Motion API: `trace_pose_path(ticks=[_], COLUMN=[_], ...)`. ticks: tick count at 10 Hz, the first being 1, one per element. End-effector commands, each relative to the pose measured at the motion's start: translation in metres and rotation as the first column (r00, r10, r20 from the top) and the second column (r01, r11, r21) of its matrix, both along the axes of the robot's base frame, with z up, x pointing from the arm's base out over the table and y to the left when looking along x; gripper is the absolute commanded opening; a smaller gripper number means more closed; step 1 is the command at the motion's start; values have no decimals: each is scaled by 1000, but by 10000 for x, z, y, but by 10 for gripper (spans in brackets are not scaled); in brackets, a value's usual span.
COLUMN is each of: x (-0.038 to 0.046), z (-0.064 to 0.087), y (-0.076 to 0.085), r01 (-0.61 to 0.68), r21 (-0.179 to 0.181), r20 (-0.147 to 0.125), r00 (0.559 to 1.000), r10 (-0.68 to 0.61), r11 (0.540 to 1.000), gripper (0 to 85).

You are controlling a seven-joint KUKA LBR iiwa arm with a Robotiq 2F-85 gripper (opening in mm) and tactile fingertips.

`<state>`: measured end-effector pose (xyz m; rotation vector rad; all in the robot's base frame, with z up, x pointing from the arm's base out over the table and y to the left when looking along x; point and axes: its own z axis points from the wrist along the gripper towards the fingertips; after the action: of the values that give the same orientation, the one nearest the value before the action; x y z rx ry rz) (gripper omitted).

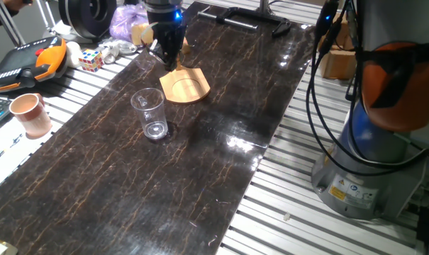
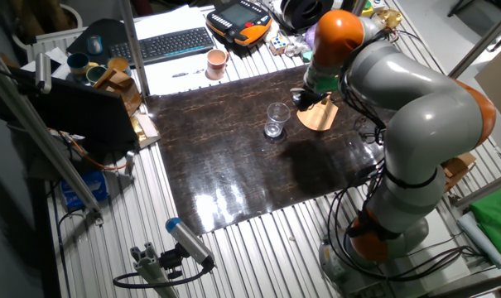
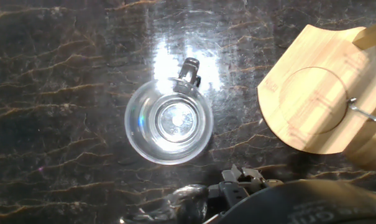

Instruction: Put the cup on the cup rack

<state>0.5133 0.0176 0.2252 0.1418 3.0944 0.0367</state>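
The clear cup [image 1: 151,113] stands upright on the dark marble-patterned mat [image 1: 129,191], a little in front and to the left of the wooden cup rack [image 1: 184,86]. My gripper [image 1: 171,62] hangs above the mat just behind the rack, apart from both. It looks open and empty. In the hand view I look straight down into the cup [image 3: 169,121], with the rack's base plate [image 3: 318,93] to its right. The handle [image 3: 189,70] shows past the cup's rim. In the other fixed view the cup [image 2: 275,121] sits left of the rack [image 2: 319,116], with the gripper [image 2: 306,99] over them.
An opaque pinkish-brown cup [image 1: 31,113] stands on the slatted table left of the mat. A teach pendant [image 1: 30,62], a Rubik's cube [image 1: 91,59] and a purple bag [image 1: 129,20] lie at the back left. The robot's base [image 1: 384,149] and its cables stand at the right.
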Motion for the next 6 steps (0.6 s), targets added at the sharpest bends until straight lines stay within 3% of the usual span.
trace_pose_path(ticks=[1,6], x=[21,243], z=[-20,-44], y=[28,264], r01=[11,102], r21=[2,-2], r20=[-2,-19], r00=[1000,995], r10=[-11,-102], r11=[1000,995], gripper=[7,7])
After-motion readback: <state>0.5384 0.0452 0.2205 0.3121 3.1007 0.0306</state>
